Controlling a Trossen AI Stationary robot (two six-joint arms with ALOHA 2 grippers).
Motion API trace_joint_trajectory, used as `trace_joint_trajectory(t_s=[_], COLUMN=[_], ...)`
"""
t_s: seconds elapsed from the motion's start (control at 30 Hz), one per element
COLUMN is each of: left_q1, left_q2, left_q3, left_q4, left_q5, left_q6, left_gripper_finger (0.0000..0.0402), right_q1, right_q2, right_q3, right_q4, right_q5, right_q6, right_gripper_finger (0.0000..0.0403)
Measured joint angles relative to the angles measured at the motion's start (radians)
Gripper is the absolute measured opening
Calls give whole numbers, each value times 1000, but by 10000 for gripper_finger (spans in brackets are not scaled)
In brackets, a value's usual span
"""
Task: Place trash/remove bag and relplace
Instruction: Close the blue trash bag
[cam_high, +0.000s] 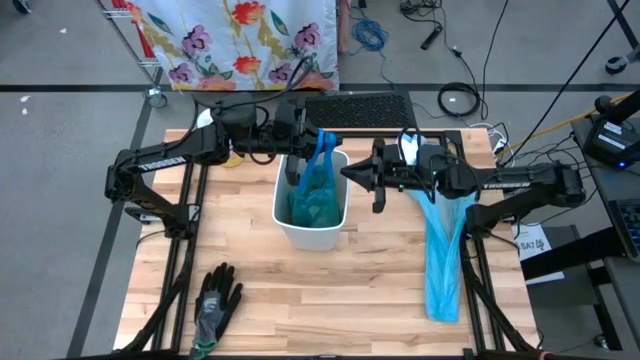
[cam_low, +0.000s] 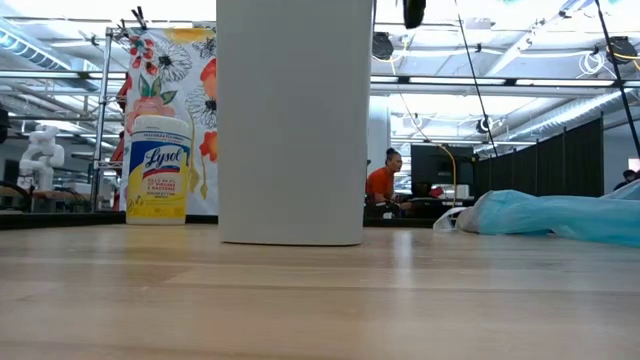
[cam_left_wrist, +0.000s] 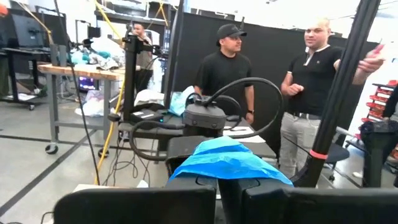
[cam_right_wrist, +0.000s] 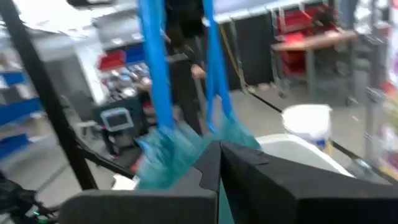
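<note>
A: What sits on the wooden table (cam_high: 260, 290)?

B: Seen from above, a white bin (cam_high: 311, 200) stands near the middle, with a filled blue bag (cam_high: 317, 195) in it. The bag's top is pulled up above the bin's far rim. A second blue bag (cam_high: 442, 250) lies flat and stretched out on the right side of the table, well apart from the bin. A black-and-grey work glove (cam_high: 215, 305) lies near the front left corner.

A: Where are the arms?

B: The left gripper (cam_high: 305, 130) is at the far side of the bin, fingers pressed together on the raised top of the filled blue bag; its wrist camera shows blue plastic bunched just past its dark fingers (cam_left_wrist: 186, 202). The right gripper (cam_high: 352, 172) is just beside the bin's right rim, fingers pressed together. Whether it pinches any plastic, I cannot tell.

A: And the trash?

B: No loose pieces show on the table. The bag's contents cannot be made out.

A: Anything else?

B: From table height, a Lysol wipes canister (cam_low: 157, 168) stands left of the bin. Beyond the table, two people (cam_left_wrist: 227, 71) stand talking.
</note>
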Motion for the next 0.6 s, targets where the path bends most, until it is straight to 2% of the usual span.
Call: trace_joint_trajectory(t_s=[0.23, 0.47, 0.53, 0.6], left_q1=[0, 0, 0, 0], left_q2=[0, 0, -1, -24], left_q3=[0, 1, 1, 0], left_q4=[6, -1, -26, -42], left_q5=[-24, -26, -18, 2], left_q6=[-7, -78, -98, -126], left_gripper_finger=[4, 4, 4, 4], right_q1=[-29, -28, -29, -29], right_q2=[101, 271, 297, 321], right_q3=[110, 359, 397, 421], right_q4=[38, -159, -213, -189], right_q5=[-161, -246, -258, -274], right_q6=[-58, -176, -200, -223], right_gripper_finger=[0, 0, 0, 0])
